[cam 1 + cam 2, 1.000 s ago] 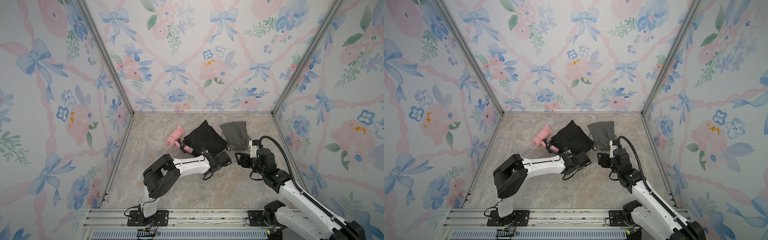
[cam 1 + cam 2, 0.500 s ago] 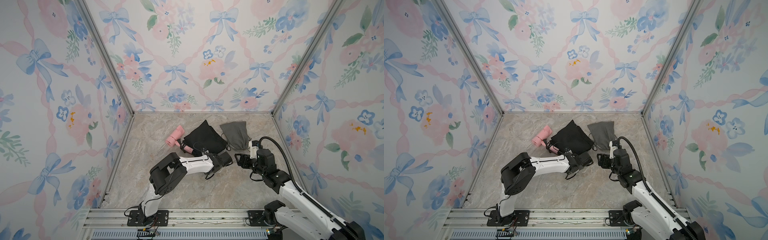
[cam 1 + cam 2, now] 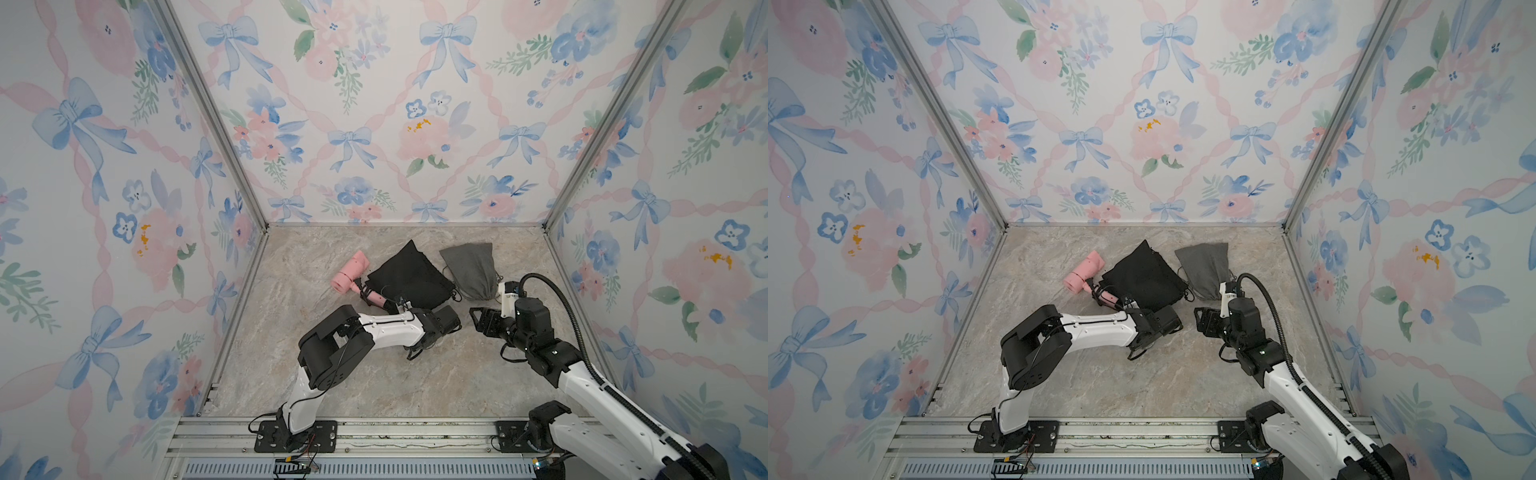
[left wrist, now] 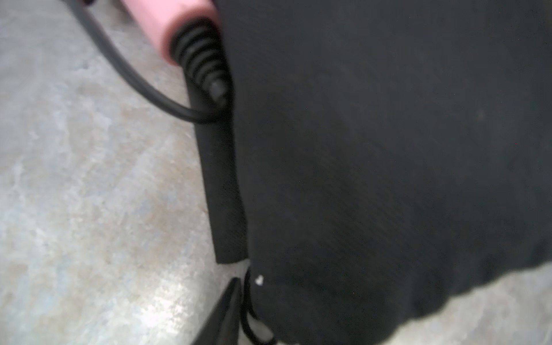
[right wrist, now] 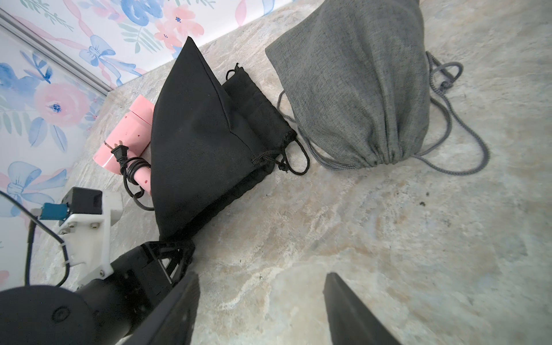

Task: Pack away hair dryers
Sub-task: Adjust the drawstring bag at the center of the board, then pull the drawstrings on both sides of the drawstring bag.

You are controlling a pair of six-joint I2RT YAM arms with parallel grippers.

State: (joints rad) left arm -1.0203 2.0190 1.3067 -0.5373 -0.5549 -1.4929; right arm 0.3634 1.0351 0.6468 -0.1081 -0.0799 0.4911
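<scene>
A pink hair dryer [image 3: 350, 272] [image 3: 1084, 272] lies on the marble floor with its black cord bundled round the handle [image 5: 140, 176]; its handle end shows close up in the left wrist view [image 4: 173, 27]. A black drawstring pouch [image 3: 409, 274] [image 5: 197, 143] overlaps that handle. My left gripper [image 3: 451, 319] [image 5: 176, 248] is shut on the pouch's near corner; in its own view one finger [image 4: 228, 301] shows beside the cloth [image 4: 373, 149], which covers the other. My right gripper [image 3: 474, 316] [image 5: 260, 298] hangs open over bare floor, just right of the left one.
A grey drawstring pouch [image 3: 471, 270] [image 5: 358, 89], full and cinched shut, sits right of the black one with its cords trailing on the floor. Floral walls close in the back and both sides. A metal rail [image 3: 374, 432] runs along the front.
My left gripper's jaws have closed in on the black pouch's corner, and the left arm's elbow has shifted right. The right arm has not moved.
</scene>
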